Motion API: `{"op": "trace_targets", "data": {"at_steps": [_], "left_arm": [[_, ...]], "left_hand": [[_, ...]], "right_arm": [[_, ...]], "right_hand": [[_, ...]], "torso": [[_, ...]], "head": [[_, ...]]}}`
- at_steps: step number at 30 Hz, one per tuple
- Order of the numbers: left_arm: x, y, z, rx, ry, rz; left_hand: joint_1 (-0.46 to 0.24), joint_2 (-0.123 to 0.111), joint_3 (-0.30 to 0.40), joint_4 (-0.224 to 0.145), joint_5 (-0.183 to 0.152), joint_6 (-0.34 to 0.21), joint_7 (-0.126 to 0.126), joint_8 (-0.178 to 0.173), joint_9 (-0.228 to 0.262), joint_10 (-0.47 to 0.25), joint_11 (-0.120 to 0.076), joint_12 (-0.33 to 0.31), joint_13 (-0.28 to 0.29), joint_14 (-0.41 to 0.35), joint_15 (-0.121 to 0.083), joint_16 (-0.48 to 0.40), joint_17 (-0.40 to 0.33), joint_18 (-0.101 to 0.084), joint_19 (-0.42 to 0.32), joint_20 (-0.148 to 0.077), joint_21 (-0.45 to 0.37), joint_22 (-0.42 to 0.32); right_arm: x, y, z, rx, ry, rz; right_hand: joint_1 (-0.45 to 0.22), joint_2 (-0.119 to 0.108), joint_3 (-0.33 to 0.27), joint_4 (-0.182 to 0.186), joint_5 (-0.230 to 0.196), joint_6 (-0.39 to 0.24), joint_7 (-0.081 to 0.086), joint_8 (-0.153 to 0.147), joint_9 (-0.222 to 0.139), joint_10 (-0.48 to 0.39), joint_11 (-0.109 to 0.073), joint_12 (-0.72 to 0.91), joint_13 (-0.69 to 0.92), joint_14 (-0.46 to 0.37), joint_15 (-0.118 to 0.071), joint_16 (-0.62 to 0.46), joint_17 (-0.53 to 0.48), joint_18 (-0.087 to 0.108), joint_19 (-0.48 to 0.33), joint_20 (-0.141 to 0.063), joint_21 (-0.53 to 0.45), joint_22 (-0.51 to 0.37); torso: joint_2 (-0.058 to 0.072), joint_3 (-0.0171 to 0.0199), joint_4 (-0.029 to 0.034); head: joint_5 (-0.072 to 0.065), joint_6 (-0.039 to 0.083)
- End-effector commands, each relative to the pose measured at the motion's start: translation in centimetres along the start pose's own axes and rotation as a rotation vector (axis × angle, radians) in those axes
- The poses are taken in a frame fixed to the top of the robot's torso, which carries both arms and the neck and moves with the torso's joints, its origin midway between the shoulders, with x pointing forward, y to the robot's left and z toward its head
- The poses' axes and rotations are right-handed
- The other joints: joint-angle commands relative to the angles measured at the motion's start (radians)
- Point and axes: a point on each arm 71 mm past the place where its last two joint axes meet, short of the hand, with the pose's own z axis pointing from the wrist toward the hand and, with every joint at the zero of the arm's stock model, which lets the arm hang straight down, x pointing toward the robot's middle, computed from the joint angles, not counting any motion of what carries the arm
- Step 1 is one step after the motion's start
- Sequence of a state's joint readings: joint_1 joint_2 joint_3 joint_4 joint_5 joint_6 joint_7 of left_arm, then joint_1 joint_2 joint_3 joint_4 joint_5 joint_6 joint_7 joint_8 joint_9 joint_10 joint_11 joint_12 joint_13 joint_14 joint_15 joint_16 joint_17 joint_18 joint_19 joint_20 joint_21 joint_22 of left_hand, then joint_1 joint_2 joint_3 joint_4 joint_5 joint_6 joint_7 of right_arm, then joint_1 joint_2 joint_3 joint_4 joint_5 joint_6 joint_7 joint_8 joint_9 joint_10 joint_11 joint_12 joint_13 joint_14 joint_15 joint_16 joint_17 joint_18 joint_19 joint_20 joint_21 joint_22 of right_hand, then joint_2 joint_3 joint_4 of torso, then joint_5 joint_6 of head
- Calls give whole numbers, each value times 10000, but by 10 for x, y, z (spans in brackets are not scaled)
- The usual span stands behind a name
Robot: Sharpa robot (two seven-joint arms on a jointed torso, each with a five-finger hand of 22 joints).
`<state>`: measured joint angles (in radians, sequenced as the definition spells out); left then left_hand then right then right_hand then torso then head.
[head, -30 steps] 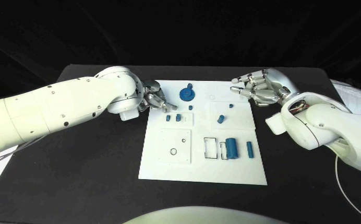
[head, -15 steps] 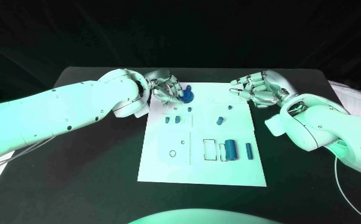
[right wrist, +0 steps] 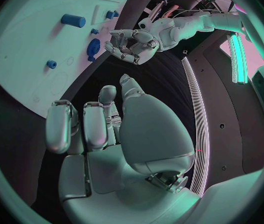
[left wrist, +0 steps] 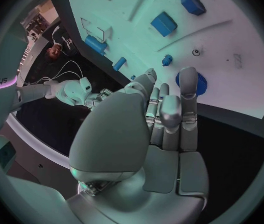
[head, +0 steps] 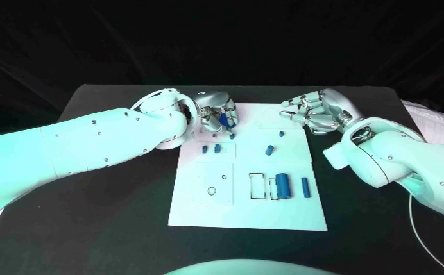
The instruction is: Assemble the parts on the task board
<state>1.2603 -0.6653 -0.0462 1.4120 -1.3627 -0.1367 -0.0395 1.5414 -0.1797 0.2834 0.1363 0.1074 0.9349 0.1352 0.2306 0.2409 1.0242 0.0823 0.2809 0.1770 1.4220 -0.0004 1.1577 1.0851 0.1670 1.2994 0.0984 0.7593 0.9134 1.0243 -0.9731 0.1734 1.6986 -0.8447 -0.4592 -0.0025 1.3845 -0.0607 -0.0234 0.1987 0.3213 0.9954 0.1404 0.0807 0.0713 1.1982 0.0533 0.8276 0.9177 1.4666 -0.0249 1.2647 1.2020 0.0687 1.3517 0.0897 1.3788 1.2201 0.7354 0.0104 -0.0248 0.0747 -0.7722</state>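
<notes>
The white task board (head: 249, 204) lies mid-table. At its far left corner sits a round blue disc (head: 223, 120), and my left hand (head: 217, 115) hovers right over it with its fingers reaching down around it. In the left wrist view the fingertips (left wrist: 188, 79) overlap the disc (left wrist: 198, 86), with no firm grip showing. My right hand (head: 313, 112) hangs by the board's far right corner, fingers loosely bent, holding nothing. The right wrist view shows the disc (right wrist: 93, 47) under the left hand (right wrist: 132, 44).
Two small blue blocks (head: 212, 149) lie left of the board's middle, and a short peg (head: 269, 150) lies to their right. Blue cylinders (head: 284, 184) rest beside rectangular slots at the near right. Black table surrounds the board.
My left hand has swung from the board's left edge toward the far side and now covers the blue disc. The right hand has barely moved.
</notes>
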Motion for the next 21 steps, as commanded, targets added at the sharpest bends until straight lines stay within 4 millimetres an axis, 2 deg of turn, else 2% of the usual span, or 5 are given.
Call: {"op": "trace_targets", "data": {"at_steps": [1, 3, 9, 15, 21], "left_arm": [[6, -3, 4, 78, 632, 1006], [9, -5, 8, -19, 786, 1111], [15, -4, 15, -479, 1228, 1376], [18, -2, 17, -736, 1489, 1465], [18, -2, 21, -826, 1391, 1477]], "left_hand": [[-132, -120, 48, 29, 41, 154, -32, -111, -123, 131, -1, -95, -159, 246, -12, 630, 520, -241, 338, -8, 764, 625], [-247, -151, 46, 65, 35, 249, -41, -187, -207, 198, -18, -165, -266, 417, -25, 1073, 918, -329, 578, -20, 1316, 1076], [-454, -205, -38, 116, 24, 398, -58, -351, -372, 235, -19, -321, -467, 607, -40, 1537, 1265, -449, 914, -37, 2048, 1681], [-477, -135, -49, 112, 31, 499, -60, -420, -447, 245, -16, -383, -555, 682, -47, 1676, 1341, -506, 1083, -44, 2391, 1960], [-411, -10, 50, 77, 43, 657, -70, -440, -494, 381, -35, -392, -615, 733, -63, 1761, 1375, -558, 1207, -56, 2696, 2213]], "right_arm": [[1, 1, 0, -128, 76, -49], [2, 1, 0, -136, 81, -45], [3, 1, 0, -150, 106, -34], [3, 1, 0, -146, 130, -35], [3, 2, 1, -166, 144, -28]], "right_hand": [[18, 74, -47, 13, 43, -38, 5, 50, 13, -78, -9, 20, -3, 304, 21, -39, -8, 110, -40, -31, -33, -2], [18, 74, -47, 13, 43, -38, 5, 50, 13, -78, -9, 20, -3, 304, 21, -39, -8, 110, -40, -31, -33, -2], [18, 74, -47, 13, 43, -38, 5, 50, 13, -78, -9, 20, -3, 304, 21, -39, -8, 110, -40, -31, -33, -2], [18, 74, -47, 13, 43, -38, 5, 50, 13, -78, -9, 20, -3, 304, 21, -39, -8, 110, -40, -31, -33, -2], [18, 74, -47, 13, 43, -38, 5, 50, 13, -78, -9, 20, -3, 304, 21, -39, -8, 110, -40, -31, -33, -2]], "torso": [[7, 1, -11], [-2, 2, 2], [7, 7, -14], [2, 13, -1], [0, 1, 3]], "head": [[22, 7], [7, -2], [28, -24], [23, -50], [17, -43]]}}
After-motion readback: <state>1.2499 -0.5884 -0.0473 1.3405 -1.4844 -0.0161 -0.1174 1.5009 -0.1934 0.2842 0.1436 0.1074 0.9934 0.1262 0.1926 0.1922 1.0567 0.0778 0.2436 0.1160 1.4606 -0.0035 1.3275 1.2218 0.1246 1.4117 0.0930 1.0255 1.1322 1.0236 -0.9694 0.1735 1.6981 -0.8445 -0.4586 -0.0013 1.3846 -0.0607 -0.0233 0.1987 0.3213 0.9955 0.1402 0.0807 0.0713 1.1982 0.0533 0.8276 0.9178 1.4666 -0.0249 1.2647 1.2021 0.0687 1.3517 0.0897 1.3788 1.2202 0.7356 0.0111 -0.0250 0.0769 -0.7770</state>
